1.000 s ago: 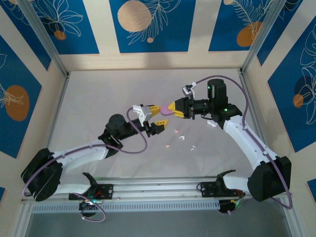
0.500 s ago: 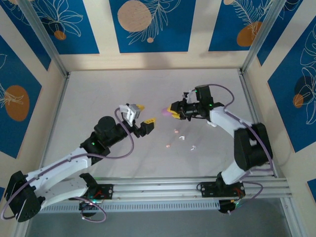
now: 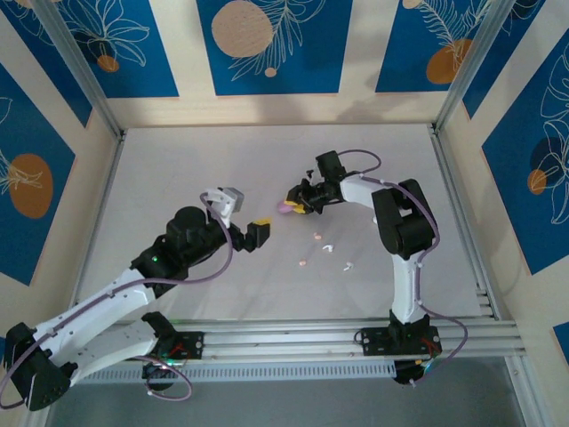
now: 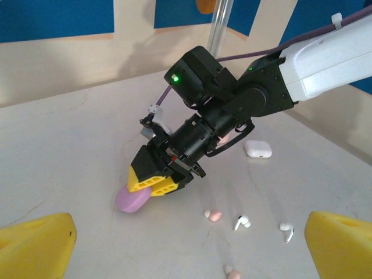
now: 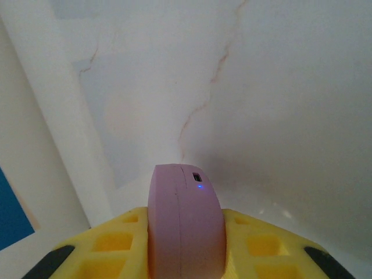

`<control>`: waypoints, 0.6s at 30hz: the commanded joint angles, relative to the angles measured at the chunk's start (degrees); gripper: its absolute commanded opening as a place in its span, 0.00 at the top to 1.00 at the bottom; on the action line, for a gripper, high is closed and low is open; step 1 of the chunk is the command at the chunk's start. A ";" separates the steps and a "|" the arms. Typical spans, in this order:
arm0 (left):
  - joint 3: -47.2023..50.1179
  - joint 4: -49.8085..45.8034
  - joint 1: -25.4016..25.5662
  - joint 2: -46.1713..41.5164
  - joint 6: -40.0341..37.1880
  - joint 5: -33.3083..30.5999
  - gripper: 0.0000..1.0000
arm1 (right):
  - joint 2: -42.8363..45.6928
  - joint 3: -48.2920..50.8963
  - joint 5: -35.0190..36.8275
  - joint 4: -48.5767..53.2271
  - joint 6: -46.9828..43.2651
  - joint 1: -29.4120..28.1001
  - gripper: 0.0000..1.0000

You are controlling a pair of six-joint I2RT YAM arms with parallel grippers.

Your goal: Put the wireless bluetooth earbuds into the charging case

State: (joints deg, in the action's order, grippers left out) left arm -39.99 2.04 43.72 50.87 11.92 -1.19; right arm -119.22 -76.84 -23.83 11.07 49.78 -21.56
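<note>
The right hand (image 4: 150, 181) gripped the purple case (image 4: 132, 200) mid-frame, best set flat on the tabletop (image 3: 178, 160); the left hand (image 3: 255, 229) stood open.

Blue floral walls (image 3: 267, 44), white table (image 3: 178, 169)

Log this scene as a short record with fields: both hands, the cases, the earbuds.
right hand: shut on the purple case, tilted down toward the table
purple case: lid closed, small blue light lit; contact with the table unclear
left hand: open, empty, facing the right hand
earbuds: four loose on the table, two pink, two white, near the purple case
white case: closed, lying on the table beyond the earbuds, apart from both hands
</note>
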 commanded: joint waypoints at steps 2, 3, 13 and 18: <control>-0.29 0.16 -0.60 -1.65 0.32 -1.71 0.00 | -2.61 -3.06 0.89 3.35 -1.11 -0.48 0.80; -0.10 0.62 -0.58 -1.74 0.31 -1.54 0.00 | -3.21 -3.41 0.85 3.68 -1.17 -0.50 0.79; -1.36 0.51 -0.72 0.14 -0.24 -0.04 0.00 | -2.36 -3.11 3.70 7.57 -2.64 -0.59 0.63; -2.26 -1.03 -0.75 0.91 0.44 -1.62 0.00 | -1.48 -5.36 6.62 13.04 -5.48 -0.24 0.55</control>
State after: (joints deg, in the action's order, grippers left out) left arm -40.05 1.93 43.59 51.51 11.92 -1.63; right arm -121.38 -81.10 -21.04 17.26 46.87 -21.78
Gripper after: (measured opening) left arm 0.999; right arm 0.445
